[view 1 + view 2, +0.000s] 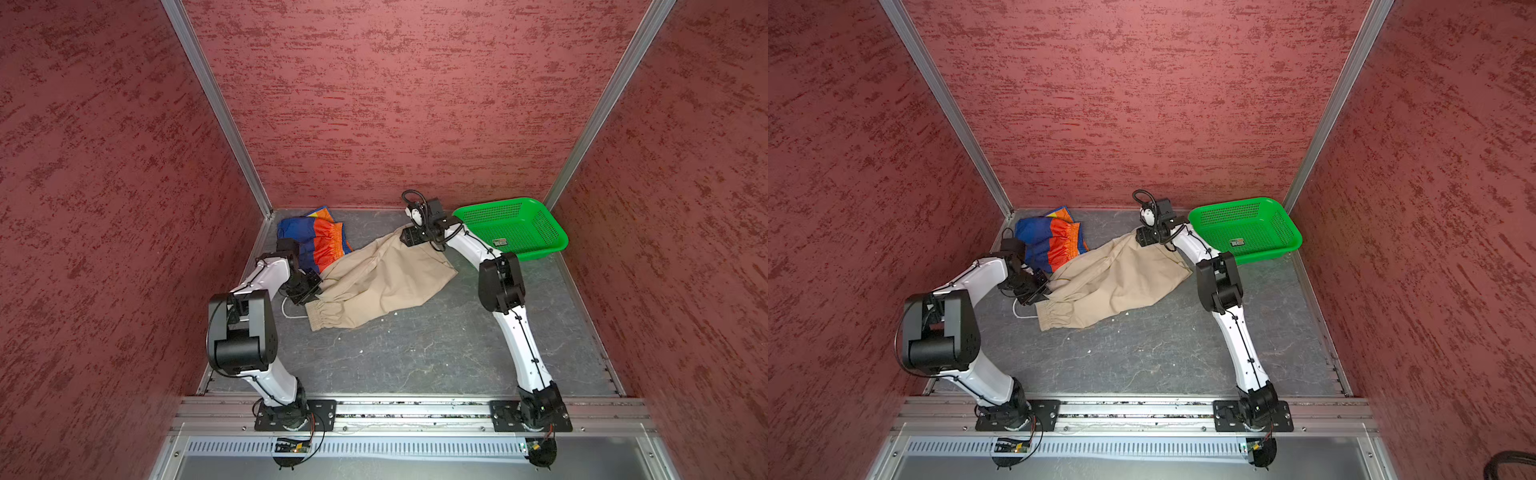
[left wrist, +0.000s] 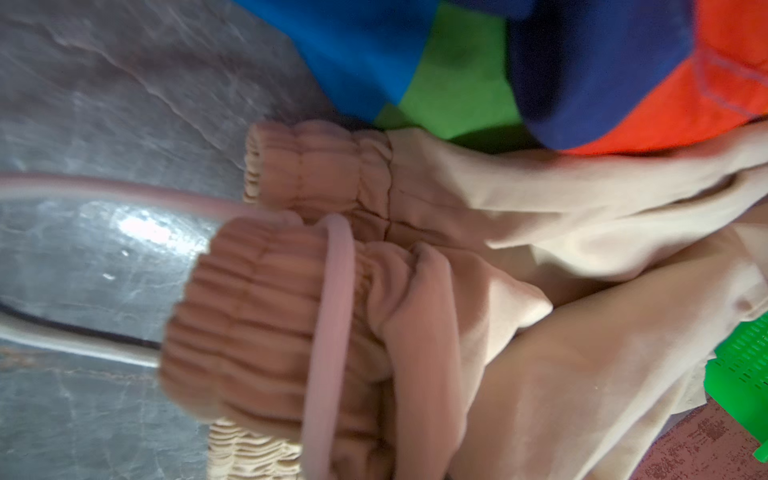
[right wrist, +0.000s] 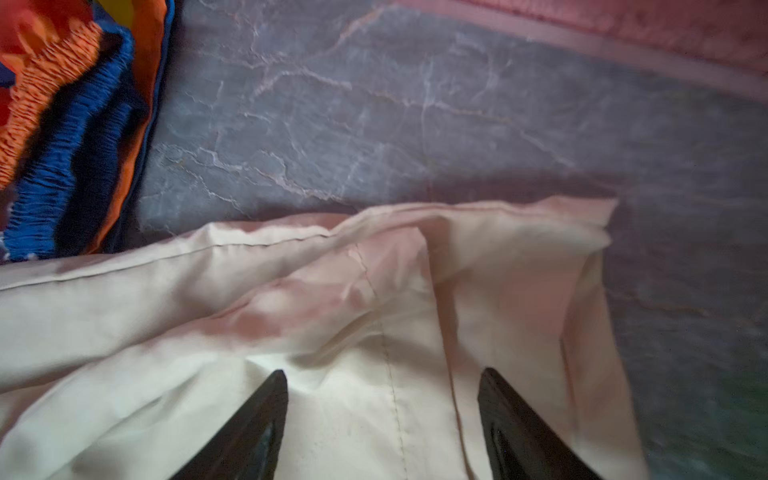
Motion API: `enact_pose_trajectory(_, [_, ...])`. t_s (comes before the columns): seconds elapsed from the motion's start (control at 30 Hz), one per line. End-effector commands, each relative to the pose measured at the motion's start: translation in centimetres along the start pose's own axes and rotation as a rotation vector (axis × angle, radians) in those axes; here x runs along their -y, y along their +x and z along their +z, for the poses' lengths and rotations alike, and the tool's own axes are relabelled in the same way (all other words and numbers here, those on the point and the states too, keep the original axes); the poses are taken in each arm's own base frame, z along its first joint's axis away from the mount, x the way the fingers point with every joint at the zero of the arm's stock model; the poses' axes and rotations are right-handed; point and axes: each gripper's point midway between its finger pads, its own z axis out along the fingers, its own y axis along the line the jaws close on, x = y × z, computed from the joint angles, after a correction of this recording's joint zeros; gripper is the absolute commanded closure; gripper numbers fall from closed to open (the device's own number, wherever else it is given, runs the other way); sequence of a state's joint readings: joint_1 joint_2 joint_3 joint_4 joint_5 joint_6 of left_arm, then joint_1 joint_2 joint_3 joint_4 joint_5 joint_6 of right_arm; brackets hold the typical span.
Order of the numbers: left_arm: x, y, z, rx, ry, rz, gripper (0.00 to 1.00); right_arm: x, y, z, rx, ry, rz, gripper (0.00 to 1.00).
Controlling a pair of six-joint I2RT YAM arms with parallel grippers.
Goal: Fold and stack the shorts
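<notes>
Far left, the left gripper (image 1: 311,291) sits low over the table (image 1: 415,357), right at the waistband (image 1: 332,318) end of the beige shorts (image 1: 386,278). The wrist cam there is blurry & filled w/ gathered elastic up close, w/ the white drawstring (image 2: 332,311) looped across it. No fingers in shot, so tbh I can't tell if it's clamped on the fabric or not.

Just behind that arm, toward the back-left corner, the rainbow shorts (image 1: 318,241) lie crumpled, mostly blue/orange/red showing. The beige pair touches their near edge, can't tell which is on top.

The beige shorts run diagonally across the middle: waistband front-left, leg end back-right, wrinkled, not folded.

At that leg end is the right gripper (image 3: 382,374). Its black fingers (image 3: 266,419) are spread wide w/ the cloth lying under & between them, nothing pinched afaict.

Rightmost is the green basket (image 1: 540,251) in the back-right corner, just beside the right wrist and apart from both pairs. It only has a small label-ish thing (image 1: 500,242) in it.
</notes>
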State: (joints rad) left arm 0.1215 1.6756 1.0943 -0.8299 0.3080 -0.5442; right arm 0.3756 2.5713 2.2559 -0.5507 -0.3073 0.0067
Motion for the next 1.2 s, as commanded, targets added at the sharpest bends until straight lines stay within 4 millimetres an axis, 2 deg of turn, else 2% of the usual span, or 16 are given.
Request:
enact_pose_trajectory(0.0, [0.2, -0.5, 0.1, 0.007, -0.006, 0.016, 0.84, 0.0, -0.8, 0.3, 0.035, -0.061, 0.035, 0.26])
enact_pose_trajectory(0.1, [0.3, -0.5, 0.3, 0.004, -0.007, 0.018, 0.85, 0.5, -0.3, 1.0, 0.027, -0.067, 0.058, 0.27])
enact_pose_trajectory(0.2, [0.5, -0.6, 0.3, 0.003, -0.007, 0.021, 0.84, 0.6, -0.1, 1.4, 0.027, -0.096, 0.084, 0.34])
enact_pose_trajectory(0.27, [0.5, -0.5, 0.3, 0.001, -0.006, 0.022, 0.84, 0.3, 0.2, 1.7, 0.021, -0.132, 0.107, 0.49])
enact_pose_trajectory(0.37, [0.6, -0.6, 0.3, 0.001, -0.002, 0.023, 0.85, -0.2, 0.4, 1.9, 0.018, -0.178, 0.136, 0.83])
enact_pose_trajectory(0.4, [0.7, -0.6, 0.2, 0.003, 0.0, 0.023, 0.85, -0.4, 0.4, 1.9, 0.017, -0.187, 0.14, 0.9])
enact_pose_trajectory(0.5, [0.9, -0.6, 0.0, 0.006, 0.006, 0.027, 0.85, -0.4, -0.1, 1.2, 0.033, -0.182, 0.145, 1.0])
enact_pose_trajectory(0.63, [1.4, -0.8, -0.8, 0.019, 0.017, 0.041, 0.84, -0.1, -2.1, -1.7, 0.106, -0.142, 0.144, 1.0])
enact_pose_trajectory(0.8, [2.4, -1.4, -2.4, 0.05, 0.043, 0.057, 0.84, -0.1, -5.1, -8.0, 0.248, -0.049, 0.111, 1.0])
enact_pose_trajectory(0.97, [3.4, -1.6, -3.6, 0.068, 0.075, 0.062, 0.83, 0.7, -6.5, -13.7, 0.393, 0.091, 0.096, 1.0])
enact_pose_trajectory(1.07, [3.9, -2.2, -3.9, 0.084, 0.087, 0.062, 0.81, 2.1, -6.3, -15.2, 0.441, 0.188, 0.11, 1.0])
enact_pose_trajectory(1.17, [4.3, -2.8, -3.6, 0.084, 0.092, 0.054, 0.81, 3.0, -5.7, -14.4, 0.431, 0.207, 0.125, 1.0])
